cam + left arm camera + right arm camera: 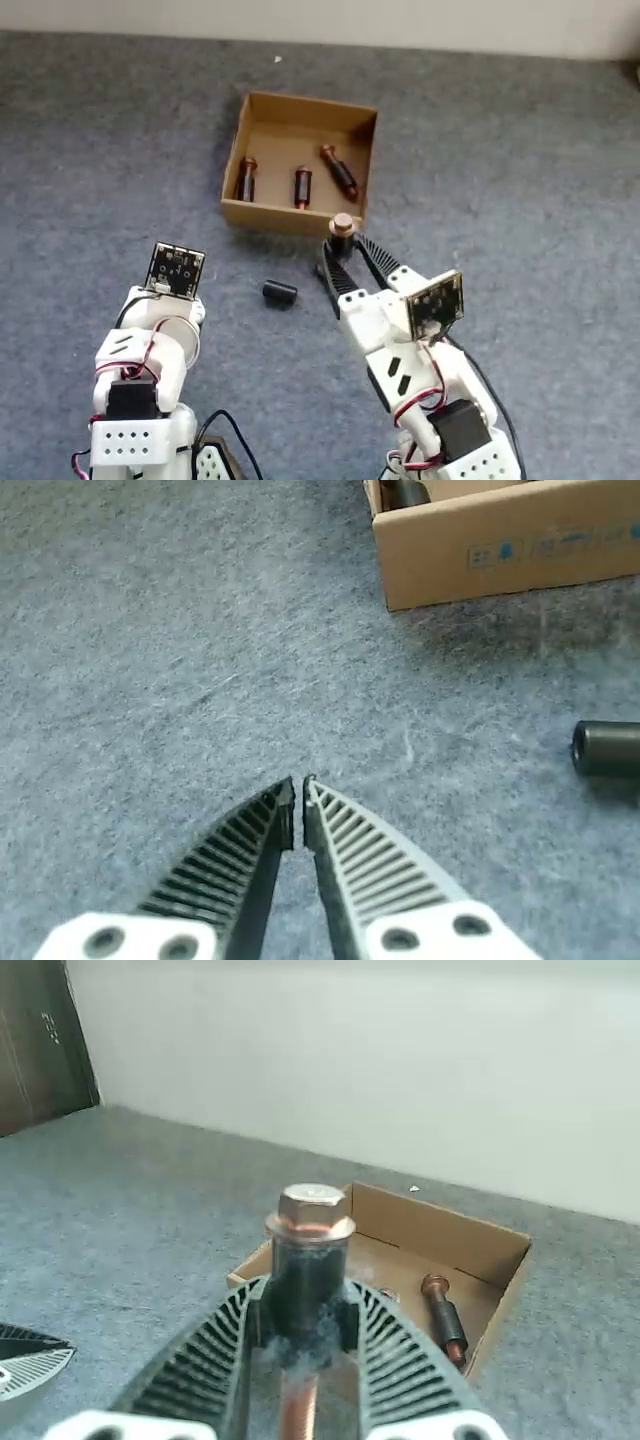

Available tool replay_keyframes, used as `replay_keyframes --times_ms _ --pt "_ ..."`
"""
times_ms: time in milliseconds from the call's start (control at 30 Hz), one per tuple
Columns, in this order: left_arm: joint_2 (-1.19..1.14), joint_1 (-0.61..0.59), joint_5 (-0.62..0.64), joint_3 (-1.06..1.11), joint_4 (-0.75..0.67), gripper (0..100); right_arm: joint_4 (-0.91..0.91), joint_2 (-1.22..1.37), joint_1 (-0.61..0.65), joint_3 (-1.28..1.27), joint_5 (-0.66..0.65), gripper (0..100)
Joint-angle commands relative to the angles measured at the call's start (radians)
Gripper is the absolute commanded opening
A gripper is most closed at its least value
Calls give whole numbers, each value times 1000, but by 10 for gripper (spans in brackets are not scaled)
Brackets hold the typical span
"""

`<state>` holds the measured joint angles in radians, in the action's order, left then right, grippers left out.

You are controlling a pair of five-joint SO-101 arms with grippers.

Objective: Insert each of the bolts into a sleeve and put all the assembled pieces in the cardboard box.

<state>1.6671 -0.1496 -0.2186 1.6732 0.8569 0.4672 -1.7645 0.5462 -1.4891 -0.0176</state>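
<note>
— grey carpet (520,150) covers the table, with a pale wall behind. what's in the right gripper (305,1305)?
— a bolt (312,1212) in a sleeve (303,1275), held upright. copper hex head with a flange on top, black sleeve under it, copper shank showing below.
— and the fingers?
— clamped on the sleeve, one on each side, with the head standing clear above the tips. from above, it hangs just at the front wall of the box (300,217), near the corner on the right arm's side.
— left gripper (300,792)?
— fingers together, tips touching, low over the carpet.
— other parts?
— three pieces (302,187) lie in the box, apart from each other, with copper heads and dark sleeves. a loose sleeve (280,294) lies on its side on the carpet between the two arms, near the box front.
</note>
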Motion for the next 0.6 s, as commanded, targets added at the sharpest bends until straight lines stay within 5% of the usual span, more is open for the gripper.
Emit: replay_keyframes --times_ms 0,567 --pt "8 -8 -8 31 -25 42 -58 205 -18 193 9 5" --pt "8 -15 -8 31 -25 42 -763 1303 -24 591 9 5"
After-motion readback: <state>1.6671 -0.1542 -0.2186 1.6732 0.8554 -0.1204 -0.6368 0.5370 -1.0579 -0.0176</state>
